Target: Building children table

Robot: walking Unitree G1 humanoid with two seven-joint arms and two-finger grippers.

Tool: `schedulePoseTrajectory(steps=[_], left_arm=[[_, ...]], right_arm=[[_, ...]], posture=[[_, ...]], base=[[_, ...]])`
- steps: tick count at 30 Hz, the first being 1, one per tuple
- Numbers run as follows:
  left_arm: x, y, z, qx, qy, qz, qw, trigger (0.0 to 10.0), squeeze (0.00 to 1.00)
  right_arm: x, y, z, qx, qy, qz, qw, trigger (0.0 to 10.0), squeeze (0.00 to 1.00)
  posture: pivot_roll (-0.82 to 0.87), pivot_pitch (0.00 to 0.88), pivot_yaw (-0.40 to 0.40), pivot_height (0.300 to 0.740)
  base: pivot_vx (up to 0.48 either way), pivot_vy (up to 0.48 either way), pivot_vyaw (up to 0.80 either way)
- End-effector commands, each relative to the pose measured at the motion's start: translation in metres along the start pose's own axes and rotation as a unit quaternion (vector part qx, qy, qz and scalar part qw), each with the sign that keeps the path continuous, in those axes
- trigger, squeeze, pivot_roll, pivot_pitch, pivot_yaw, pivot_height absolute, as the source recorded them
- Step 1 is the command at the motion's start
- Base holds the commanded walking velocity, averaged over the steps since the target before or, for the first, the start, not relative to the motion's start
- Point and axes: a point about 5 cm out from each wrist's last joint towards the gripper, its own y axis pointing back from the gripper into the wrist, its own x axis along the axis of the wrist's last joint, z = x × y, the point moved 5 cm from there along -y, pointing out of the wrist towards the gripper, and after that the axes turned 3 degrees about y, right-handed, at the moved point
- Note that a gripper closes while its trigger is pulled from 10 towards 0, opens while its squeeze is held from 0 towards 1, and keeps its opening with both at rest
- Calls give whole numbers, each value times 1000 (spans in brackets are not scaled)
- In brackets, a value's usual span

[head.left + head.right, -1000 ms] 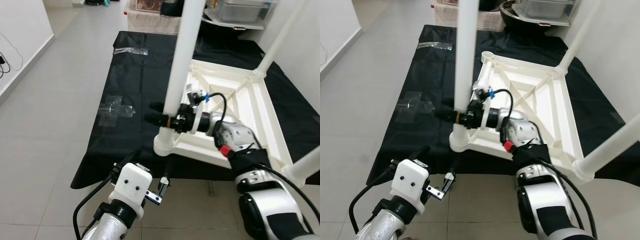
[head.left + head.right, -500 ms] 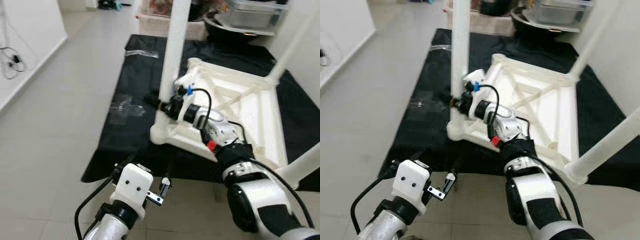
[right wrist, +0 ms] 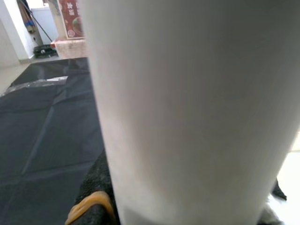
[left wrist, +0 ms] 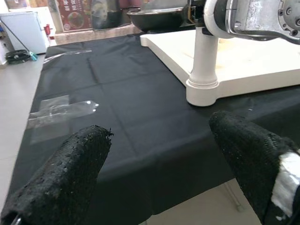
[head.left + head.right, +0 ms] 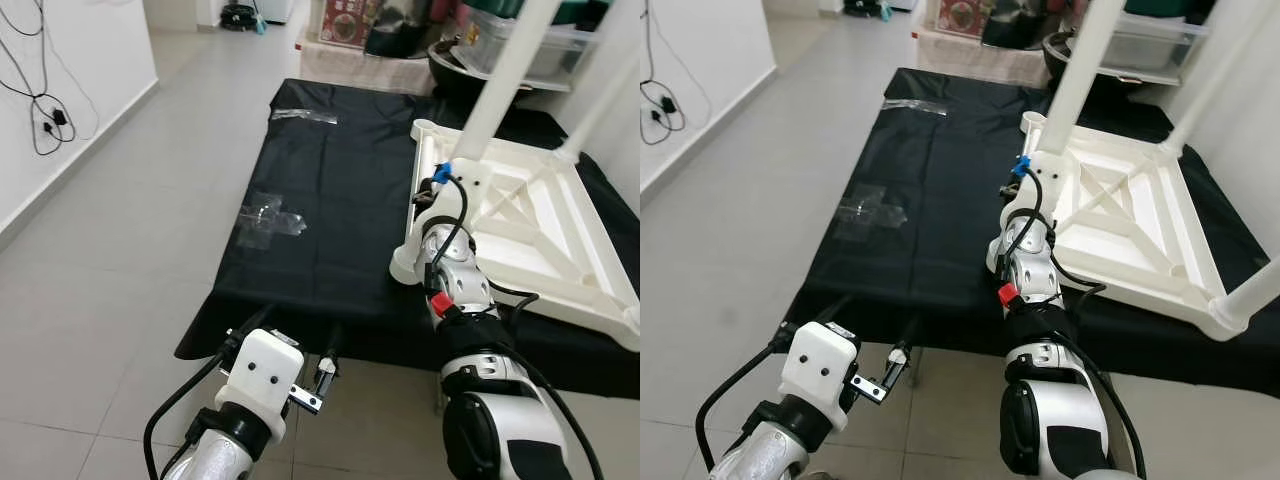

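A white children's table (image 5: 520, 215) lies upside down on a black cloth (image 5: 320, 200), its legs pointing up. My right gripper (image 5: 430, 200) is at the near-left corner leg (image 5: 495, 85), low down just above the corner socket (image 5: 405, 265). In the right wrist view that white leg (image 3: 187, 108) stands right against the camera, with one black finger (image 3: 93, 206) pressed beside it. My left gripper (image 4: 164, 173) hangs open and empty, low in front of the cloth's near edge; its fingers (image 4: 70, 178) are wide apart.
Another table leg (image 5: 1220, 70) rises at the far right corner, and one more (image 5: 1250, 300) at the near right. Clear tape pieces (image 5: 268, 218) lie on the cloth. Boxes and bins (image 5: 350, 20) stand behind it. Grey tiled floor (image 5: 120, 260) lies left; cables (image 5: 45, 110) hang on the wall.
The camera has swung, so the table now sits further right and farther off. My right gripper stays on the same leg. The left arm hangs as before.
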Motion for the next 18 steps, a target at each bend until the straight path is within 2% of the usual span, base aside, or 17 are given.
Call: schedulePoseTrajectory(steps=[1, 2, 3, 4, 8, 9, 10, 12, 14, 15, 16, 17, 18], left_arm=[[-4, 0, 6, -8, 3, -7, 1000, 10000, 0], [-4, 0, 5, -8, 3, -7, 1000, 10000, 0], [-4, 0, 5, -8, 3, -7, 1000, 10000, 0], [-4, 0, 5, -8, 3, -7, 1000, 10000, 0], [-4, 0, 5, -8, 3, -7, 1000, 10000, 0], [-4, 0, 5, -8, 3, -8, 1000, 10000, 0], [-4, 0, 5, -8, 3, -8, 1000, 10000, 0], [-4, 0, 5, -8, 3, -7, 1000, 10000, 0], [-4, 0, 5, -8, 3, -7, 1000, 10000, 0], [-4, -1, 5, -8, 3, -7, 1000, 10000, 0], [-4, -1, 5, -8, 3, -7, 1000, 10000, 0], [-4, -1, 5, -8, 2, -7, 1000, 10000, 0], [-4, -1, 5, -8, 2, -6, 1000, 10000, 0]], right_arm=[[-17, 4, -7, 16, -8, -27, 999, 10000, 0], [-11, 6, -20, 49, -11, -12, 999, 10000, 176], [-5, 7, -27, 69, -17, 5, 997, 10000, 1000], [0, 7, -31, 78, -19, 17, 997, 10000, 1000], [5, 4, -29, 64, -15, 27, 997, 10000, 1000], [13, 2, -34, 90, -33, 38, 995, 10000, 0], [19, 1, -38, 114, -45, 47, 991, 10000, 0], [26, 3, -56, 212, -99, 39, 971, 10000, 0], [26, 3, -56, 212, -99, 39, 971, 10000, 0], [30, 6, -64, 271, -107, 40, 956, 10000, 0], [30, 6, -64, 271, -107, 40, 956, 10000, 0], [34, 12, -72, 338, -117, 38, 933, 10000, 0], [38, 22, -79, 419, -124, 31, 899, 10000, 0]], posture=[[164, 111, -109, 740], [165, 111, -111, 740], [165, 111, -111, 740], [165, 111, -111, 740], [163, 111, -109, 740], [164, 110, -111, 740], [162, 109, -109, 740], [163, 109, -110, 740], [163, 109, -110, 740], [166, 109, -111, 740], [166, 109, -111, 740], [167, 108, -112, 740], [168, 108, -114, 740]], base=[[0, 0, 0], [0, 0, 0], [0, 0, 0], [0, 0, 0], [0, 0, 0], [0, 0, 0], [0, 0, 0], [0, 0, 0], [0, 0, 0], [0, 0, 0], [0, 0, 0], [0, 0, 0], [0, 0, 0]])
